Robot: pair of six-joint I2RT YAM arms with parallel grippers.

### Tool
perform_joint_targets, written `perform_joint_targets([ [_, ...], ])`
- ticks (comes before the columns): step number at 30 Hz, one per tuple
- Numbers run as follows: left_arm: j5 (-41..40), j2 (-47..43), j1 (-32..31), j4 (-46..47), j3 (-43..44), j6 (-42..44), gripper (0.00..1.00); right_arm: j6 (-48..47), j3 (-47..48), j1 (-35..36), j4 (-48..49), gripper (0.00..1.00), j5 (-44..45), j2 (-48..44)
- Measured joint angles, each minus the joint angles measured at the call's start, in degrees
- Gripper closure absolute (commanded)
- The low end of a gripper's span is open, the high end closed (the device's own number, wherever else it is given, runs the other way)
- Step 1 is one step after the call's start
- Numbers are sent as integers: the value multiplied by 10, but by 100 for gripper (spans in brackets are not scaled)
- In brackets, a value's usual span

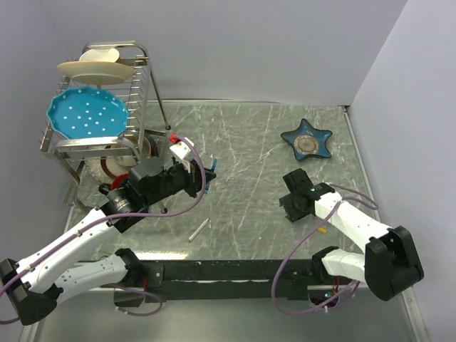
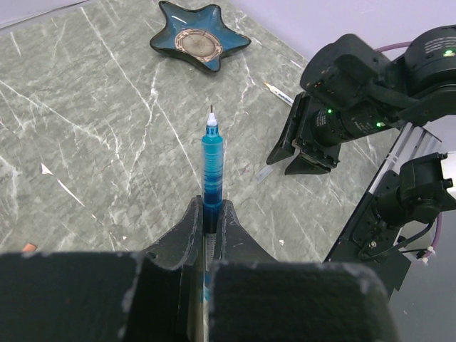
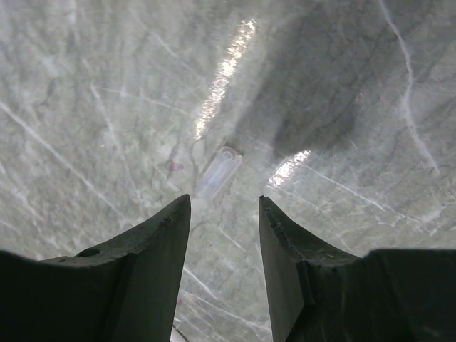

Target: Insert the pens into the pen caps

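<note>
My left gripper [image 1: 196, 179] is shut on the blue pen [image 2: 211, 162], which sticks out past the fingertips with its bare tip forward; the pen also shows in the top view [image 1: 205, 182]. My right gripper [image 1: 291, 201] is open and low over the table. A small clear pen cap [image 3: 219, 172] lies flat just ahead of its jaws, between their lines and untouched. It also shows in the left wrist view [image 2: 264, 173] next to the right gripper [image 2: 298, 158]. A white pen with a red end [image 1: 199, 230] lies on the table near the front.
A blue star-shaped dish [image 1: 306, 140] sits at the back right. A dish rack [image 1: 100, 135] with plates stands at the back left. Another white pen with an orange end [image 2: 279, 92] lies beyond the right gripper. A small red piece [image 1: 173, 140] lies by the rack.
</note>
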Motion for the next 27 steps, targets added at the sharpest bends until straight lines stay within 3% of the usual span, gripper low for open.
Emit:
perform_joint_targets([
  [16,-1,0,-4,0,0,2,99,16,106,-2,-16,53,-20,202],
  [27,-6,-5,-4,0,0,2,99,15,111,-3,-20,53,-10,210],
])
